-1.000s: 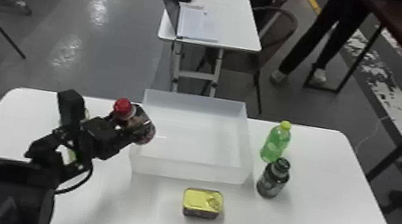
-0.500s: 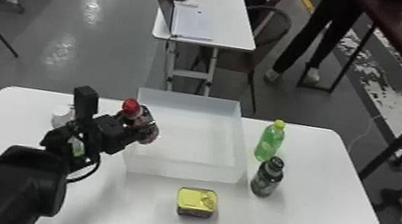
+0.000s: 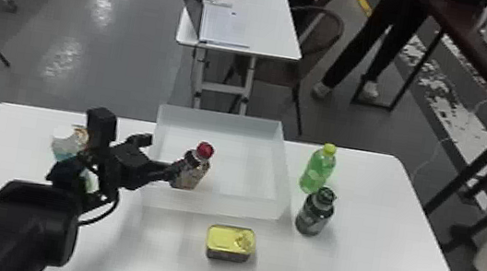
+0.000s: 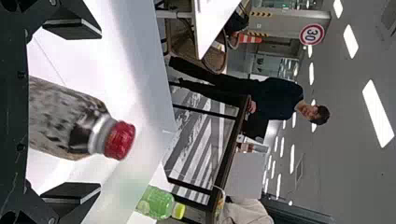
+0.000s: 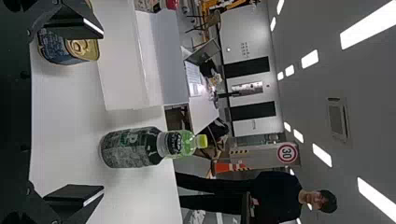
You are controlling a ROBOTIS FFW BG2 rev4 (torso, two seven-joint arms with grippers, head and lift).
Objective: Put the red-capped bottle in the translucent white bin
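Releasing the red-capped bottle (image 3: pixel 193 175) in the bin (image 3: pixel 213 205) by the bench's far edge (image 3: pixel 363 152), the left tool (image 4: pixel 100 111) has spread; only withdrawal seems needed.

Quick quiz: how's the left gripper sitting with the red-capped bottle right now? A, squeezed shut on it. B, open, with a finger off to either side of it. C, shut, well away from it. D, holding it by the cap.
B: the left gripper has its fingers wide apart, with the red-capped bottle between them and a gap on each side.
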